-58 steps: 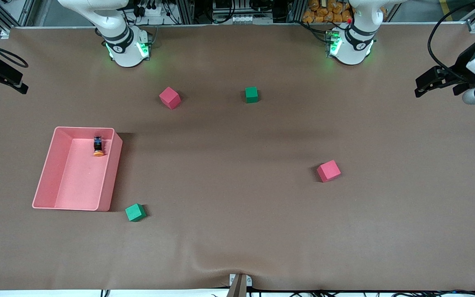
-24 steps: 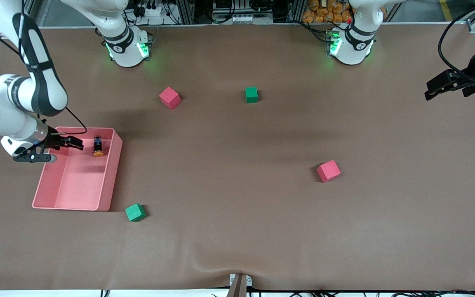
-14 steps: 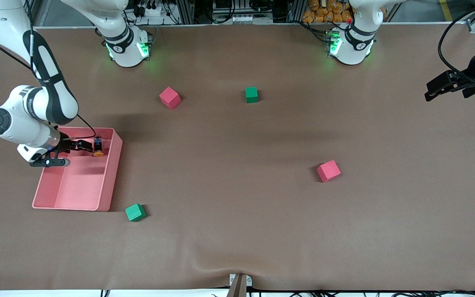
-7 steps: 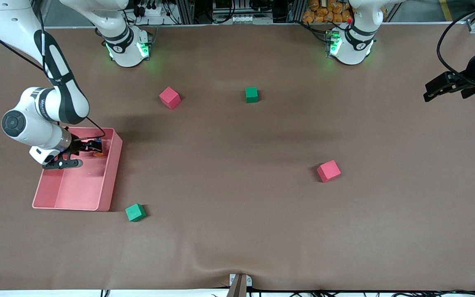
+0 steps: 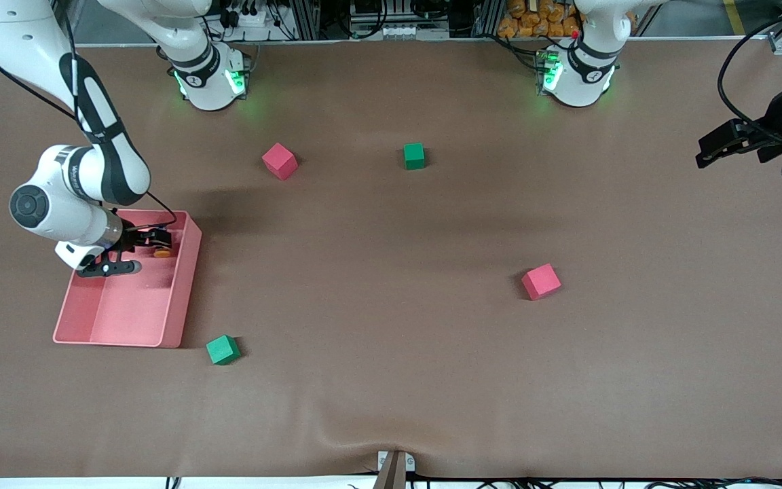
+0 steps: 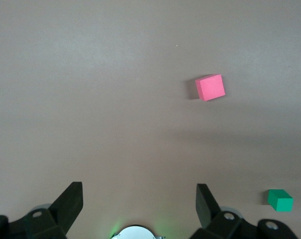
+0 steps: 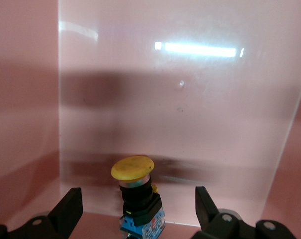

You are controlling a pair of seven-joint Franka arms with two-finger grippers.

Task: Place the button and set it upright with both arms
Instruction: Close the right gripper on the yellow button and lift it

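- The task is judged barely under way: the small push-button with a round orange cap on a black-and-blue body (image 7: pixel 136 196) lies on its side on the floor of the shallow pink plastic tray (image 5: pixel 92 326), in the part of the tray farthest from the front camera, neither lifted nor set upright.
- The right gripper (image 5: pixel 157 238) reaches low into the tray with its black fingers (image 7: pixel 65 209) spread wide to either side of the button, clamped on nothing.
- The left gripper (image 5: pixel 715 144) waits above the brown table (image 5: pixel 391 380) at the left arm's end, its fingers (image 6: pixel 70 201) likewise apart and empty.
- Left to do, by this reckoning: grasp, lift out, place and stand the button up using both arms.
- The tray holds only the button; the red and green foam cubes, among them the green one (image 5: pixel 222 350) just beside it, sit on the table outside.
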